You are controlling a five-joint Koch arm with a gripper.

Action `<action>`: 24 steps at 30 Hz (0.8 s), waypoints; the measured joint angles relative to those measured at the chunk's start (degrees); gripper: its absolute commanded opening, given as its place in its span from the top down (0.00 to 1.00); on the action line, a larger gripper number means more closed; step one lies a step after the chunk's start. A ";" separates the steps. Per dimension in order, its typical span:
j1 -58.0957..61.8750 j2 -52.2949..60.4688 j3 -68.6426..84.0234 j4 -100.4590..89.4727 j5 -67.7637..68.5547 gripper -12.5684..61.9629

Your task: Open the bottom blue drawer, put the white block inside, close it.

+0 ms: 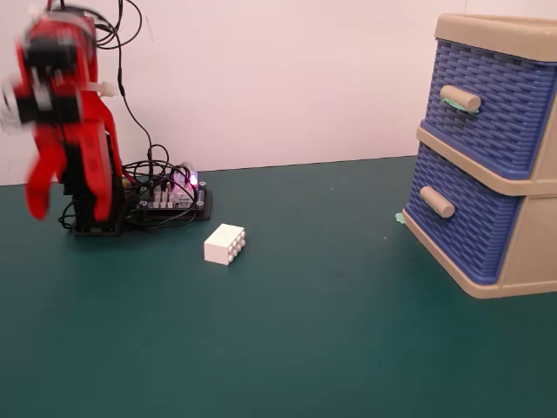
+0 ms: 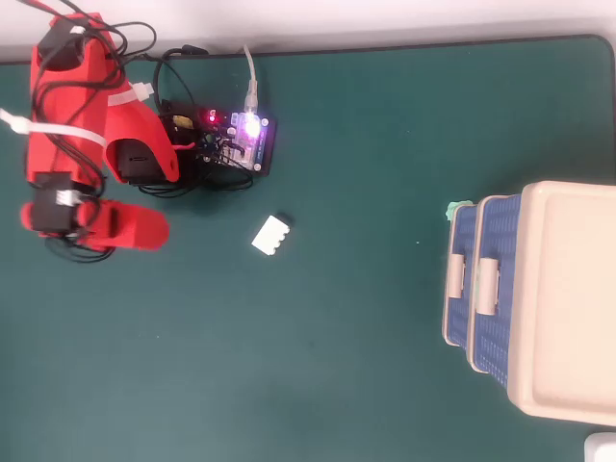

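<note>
The white block lies on the green table, studs facing sideways; it also shows in the overhead view. The bottom blue drawer sits shut in the beige cabinet at the right, with its plain beige handle; the overhead view shows its front. My red gripper hangs at the far left, blurred, well left of the block and far from the cabinet. In the overhead view the gripper shows as one red tip pointing right, so its jaws cannot be told apart. It holds nothing that I can see.
The upper blue drawer with a green mark at its handle is shut. A lit circuit board and cables lie by the arm's base. A small green scrap lies at the cabinet's left corner. A white wall stands behind.
</note>
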 measured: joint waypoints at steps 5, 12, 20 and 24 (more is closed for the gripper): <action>-5.27 -0.79 -14.33 0.53 7.65 0.38; -47.46 -10.20 -14.15 -29.00 48.96 0.38; -63.19 -35.86 -9.14 -79.01 71.89 0.38; -66.27 -49.83 -5.80 -106.26 72.16 0.38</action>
